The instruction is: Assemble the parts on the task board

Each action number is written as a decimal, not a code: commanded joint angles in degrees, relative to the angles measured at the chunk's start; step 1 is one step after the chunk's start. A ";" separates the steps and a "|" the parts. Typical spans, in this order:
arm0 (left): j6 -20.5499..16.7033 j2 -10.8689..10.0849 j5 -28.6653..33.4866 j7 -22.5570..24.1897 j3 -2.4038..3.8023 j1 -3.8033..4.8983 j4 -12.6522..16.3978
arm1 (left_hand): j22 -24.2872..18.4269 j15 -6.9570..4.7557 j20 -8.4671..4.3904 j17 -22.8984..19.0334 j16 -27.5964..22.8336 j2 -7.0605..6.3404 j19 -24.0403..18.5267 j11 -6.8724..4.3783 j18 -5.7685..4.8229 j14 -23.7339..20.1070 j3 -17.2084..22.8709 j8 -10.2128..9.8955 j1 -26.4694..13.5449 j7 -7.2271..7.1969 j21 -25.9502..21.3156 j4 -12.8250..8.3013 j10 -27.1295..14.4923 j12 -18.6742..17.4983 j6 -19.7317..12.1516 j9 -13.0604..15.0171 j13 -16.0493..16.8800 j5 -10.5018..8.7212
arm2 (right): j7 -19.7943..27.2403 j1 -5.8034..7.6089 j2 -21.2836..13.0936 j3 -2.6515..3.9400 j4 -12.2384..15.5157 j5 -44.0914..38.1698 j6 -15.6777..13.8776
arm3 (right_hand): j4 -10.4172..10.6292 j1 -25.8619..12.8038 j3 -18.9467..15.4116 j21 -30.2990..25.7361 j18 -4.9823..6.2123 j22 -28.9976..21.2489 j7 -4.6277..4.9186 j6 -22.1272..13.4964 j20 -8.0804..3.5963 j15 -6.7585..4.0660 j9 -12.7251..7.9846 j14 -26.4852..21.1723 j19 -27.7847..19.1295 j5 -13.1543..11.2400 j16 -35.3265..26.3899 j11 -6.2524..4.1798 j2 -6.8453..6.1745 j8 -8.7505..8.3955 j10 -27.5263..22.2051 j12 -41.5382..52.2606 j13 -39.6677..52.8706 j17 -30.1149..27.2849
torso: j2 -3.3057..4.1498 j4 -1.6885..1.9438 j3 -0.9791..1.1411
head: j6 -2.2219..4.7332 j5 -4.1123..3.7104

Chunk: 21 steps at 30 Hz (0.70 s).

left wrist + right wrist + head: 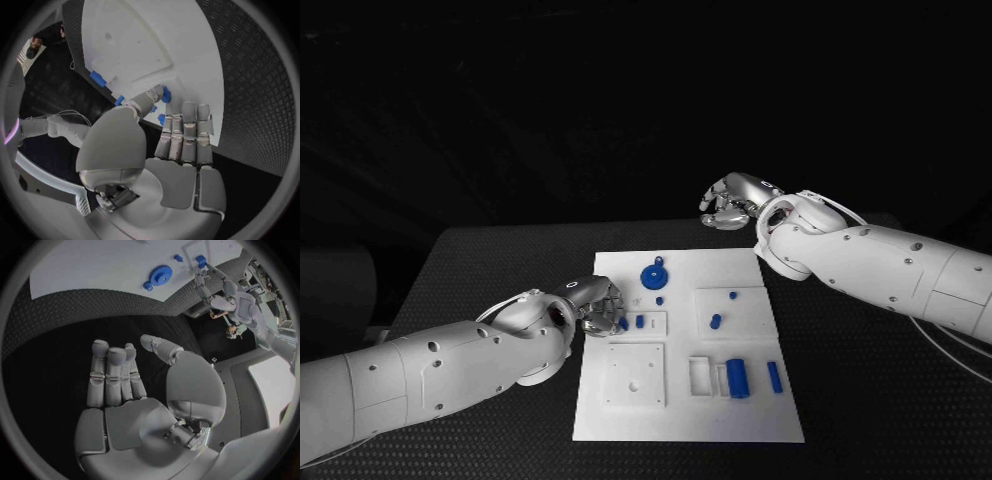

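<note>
A white task board [687,420] lies in the middle of a black table [488,270], and every place below is given from that board.

Near the board's far edge lies a blue gear-like disc [653,275] with a small blue knob [656,300] just on the far side of it. Toward the board's right side sits a short blue peg [715,321] inside a raised square outline, with another small blue peg [733,296] just beyond it. Near the board's near-right corner, a chunky blue block [737,378] stands in a white rectangular frame [700,375], and a slim blue pin [773,376] lies just beside it on the right. A plain white square plate [635,374] with a small hole occupies the board's near-left part.

The left hand [593,308] rests at the board's left edge, about midway along it. From its wrist camera the fingers [186,132] lie straight and side by side over the board's rim, the thumb reaching toward a small blue part [165,94]; another blue part [161,119] shows just behind the fingers. Whether the thumb actually touches or pinches the part cannot be told, since the hand itself blocks the contact.

The right hand [737,202] hangs off the board, beyond its far-right corner, over bare table. Its wrist camera shows the fingers [112,372] extended, the thumb apart and nothing in the palm; the disc [160,275] lies well ahead on the board.
</note>
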 commanded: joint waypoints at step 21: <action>0.14 0.85 -1.24 -2.29 -0.06 -0.08 0.25 | 1.31 -1.60 -4.21 0.97 3.48 -0.19 1.50 -1.47 -0.68 0.68 0.00 4.53 0.22 -1.27 1.98 -0.60 -0.19 5.81 1.27 3.81 1.63 -0.06 | 0.60 -0.04 0.04 0.03 0.02 -0.15 0.27 | -0.21 -0.16 -0.08 -0.29 0.87 0.11 0.40 0.06 0.15 -0.01 0.06 0.32 0.27 0.22 -0.29 0.17 0.14 -0.24 -0.05 0.29 -0.12 0.13 | -0.01 -0.02 0.07 | 0.18 0.20</action>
